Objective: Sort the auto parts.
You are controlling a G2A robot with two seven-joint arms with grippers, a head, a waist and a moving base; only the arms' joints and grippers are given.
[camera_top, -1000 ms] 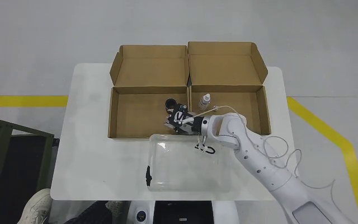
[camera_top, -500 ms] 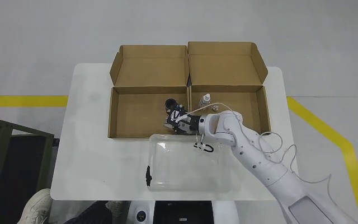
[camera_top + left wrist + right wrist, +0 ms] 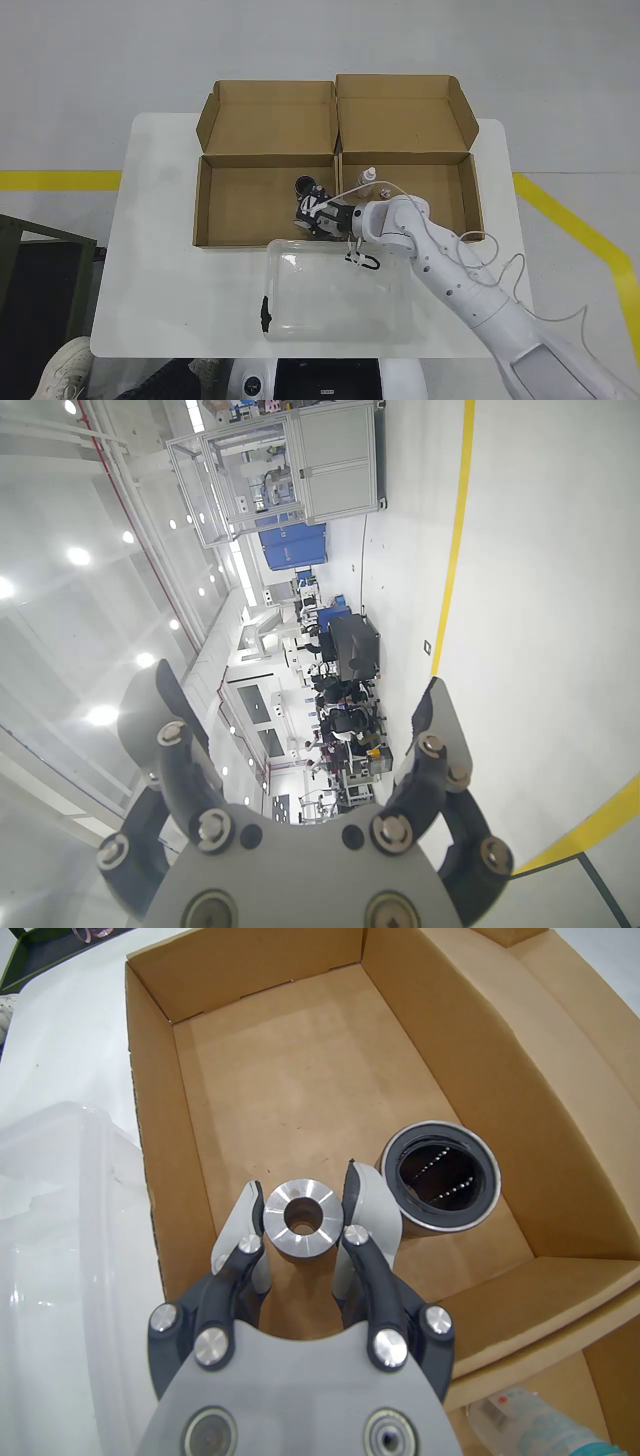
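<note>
The right end effector [image 3: 303, 1192] sits low in the near right corner of the left cardboard box [image 3: 250, 205], its fingers clamped on either side of a silver metal bushing [image 3: 303, 1220]. Just beyond it stands a black-lined bearing [image 3: 440, 1178]. A clear plastic bin [image 3: 330, 300] rests on the counter [image 3: 160, 260] nearer us. The left end effector [image 3: 297, 680] is spread wide, gripping nothing.
</note>
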